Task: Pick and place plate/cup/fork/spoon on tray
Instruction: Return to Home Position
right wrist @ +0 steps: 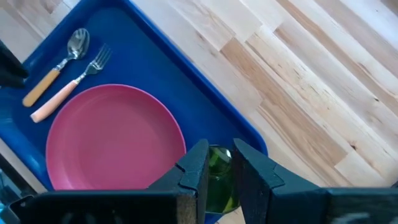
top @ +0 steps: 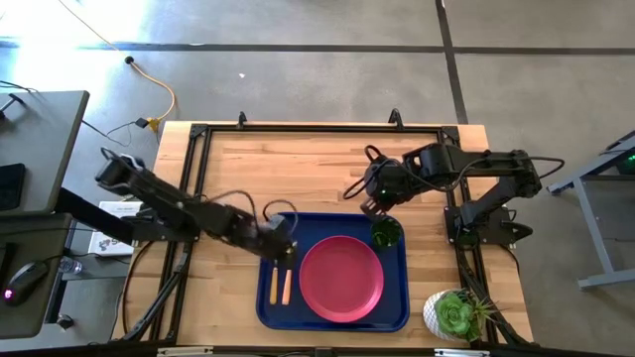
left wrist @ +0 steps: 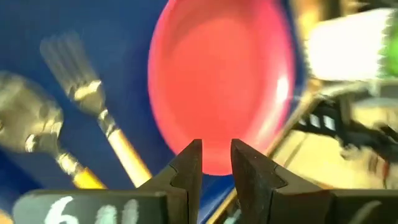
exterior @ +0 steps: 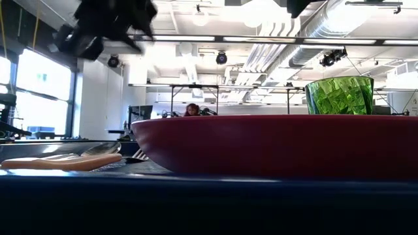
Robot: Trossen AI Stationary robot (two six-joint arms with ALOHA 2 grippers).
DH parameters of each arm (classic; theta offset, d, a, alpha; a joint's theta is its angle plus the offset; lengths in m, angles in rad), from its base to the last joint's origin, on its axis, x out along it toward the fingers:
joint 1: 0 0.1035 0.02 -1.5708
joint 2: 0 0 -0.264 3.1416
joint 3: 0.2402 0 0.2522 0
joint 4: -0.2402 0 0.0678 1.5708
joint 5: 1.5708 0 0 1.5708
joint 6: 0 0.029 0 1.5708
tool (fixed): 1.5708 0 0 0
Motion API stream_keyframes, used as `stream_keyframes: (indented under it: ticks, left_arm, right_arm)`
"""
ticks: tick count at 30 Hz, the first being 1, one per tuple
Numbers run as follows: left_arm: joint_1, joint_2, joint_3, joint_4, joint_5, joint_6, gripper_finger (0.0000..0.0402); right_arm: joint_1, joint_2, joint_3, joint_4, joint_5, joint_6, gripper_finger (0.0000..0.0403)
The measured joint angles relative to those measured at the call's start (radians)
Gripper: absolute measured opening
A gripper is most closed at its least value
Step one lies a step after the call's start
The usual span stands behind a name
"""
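Looking basically done: plate, cup, fork and spoon all sit on the tray at the table's near edge, both jaws nearly together, holding nothing

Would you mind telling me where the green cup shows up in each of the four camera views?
High view: cup in the tray's far right corner, beside the plate.
Low view: upper right, behind the plate's rim.
Left wrist view: not visible.
Right wrist view: bottom centre, behind the fingers.
Shared landmark: the plate.
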Motion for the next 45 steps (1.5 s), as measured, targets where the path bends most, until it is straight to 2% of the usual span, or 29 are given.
stream_keyframes:
  ticks: [8, 14, 19, 24, 29, 32, 37, 40, 45]
  left_arm:
    - [0.085, -0.243, 0.001, 0.01, 0.03, 0.46, 0.0076]
    - [0.165, -0.439, 0.001, 0.004, 0.103, 0.91, 0.0076]
    - [0.226, -0.593, 0.001, -0.06, 0.136, 1.163, 0.0076]
    - [0.268, -0.75, -0.08, -0.091, 0.1, 1.234, 0.0076]
    - [0.278, -0.916, -0.254, -0.034, 0.043, 1.226, 0.0076]
    - [0.278, -1.004, -0.365, 0.034, 0.024, 1.224, 0.0076]
    - [0.277, -1.117, -0.514, 0.104, 0.077, 1.224, 0.0076]
    - [0.277, -1.176, -0.586, 0.113, 0.116, 1.224, 0.0076]
    - [0.277, -1.269, -0.702, 0.162, 0.12, 1.225, 0.0076]
  right_arm:
    - [0.0, 0.0, 0.0, 0.09, -0.036, 0.003, 0.0063]
    - [0.0, 0.0, 0.0, 0.228, -0.043, 0.051, 0.0063]
    - [0.0, 0.0, 0.0, 0.379, -0.038, 0.068, 0.0063]
    - [0.0, 0.0, 0.0, 0.538, 0.007, 0.085, 0.0063]
    - [-0.002, 0.0, 0.0, 0.585, 0.036, 0.011, 0.0063]
    - [-0.002, 0.0, 0.0, 0.584, 0.054, 0.022, 0.0063]
    - [-0.002, 0.0, 0.0, 0.585, 0.051, 0.107, 0.0063]
    - [0.002, 0.0, 0.0, 0.599, 0.067, 0.09, 0.0063]
    - [0.005, 0.0, 0.0, 0.669, 0.114, 0.06, 0.0063]
